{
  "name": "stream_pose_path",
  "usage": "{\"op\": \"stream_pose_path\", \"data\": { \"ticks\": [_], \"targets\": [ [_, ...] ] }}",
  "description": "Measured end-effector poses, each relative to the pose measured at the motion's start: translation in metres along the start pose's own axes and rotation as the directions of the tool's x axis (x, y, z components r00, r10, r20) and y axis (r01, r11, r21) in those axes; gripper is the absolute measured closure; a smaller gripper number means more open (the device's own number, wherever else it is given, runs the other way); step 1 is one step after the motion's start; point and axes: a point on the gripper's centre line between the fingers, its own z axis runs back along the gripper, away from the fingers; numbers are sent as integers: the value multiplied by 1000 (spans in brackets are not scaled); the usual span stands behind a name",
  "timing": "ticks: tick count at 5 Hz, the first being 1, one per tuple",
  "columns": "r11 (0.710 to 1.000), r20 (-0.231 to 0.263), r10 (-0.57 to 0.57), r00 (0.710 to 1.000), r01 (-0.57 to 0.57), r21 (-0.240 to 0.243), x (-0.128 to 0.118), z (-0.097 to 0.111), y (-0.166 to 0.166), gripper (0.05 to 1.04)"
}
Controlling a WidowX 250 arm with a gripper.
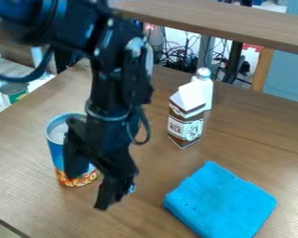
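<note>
Best to ease the wide-open gripper (93, 190) gently beside the blue can (56, 152), without tipping it. Mind the carton (185, 126) and cloth (221, 201) too.

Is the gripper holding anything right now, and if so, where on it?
Nothing held, as far as I can see: the gripper is open. The can stands upright behind it; whether they touch, can't tell.
</note>
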Motion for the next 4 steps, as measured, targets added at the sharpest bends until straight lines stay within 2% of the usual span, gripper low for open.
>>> {"op": "stream_pose_path", "data": {
  "ticks": [1,2,4],
  "targets": [
    [1000,-14,14,1000,-14,-14,-9,-15,6,79],
    [999,-41,41,998,-41,-10,-7,-26,20,79],
    [970,-53,233,971,-236,-55,3,-18,73,79]
  ]
}}
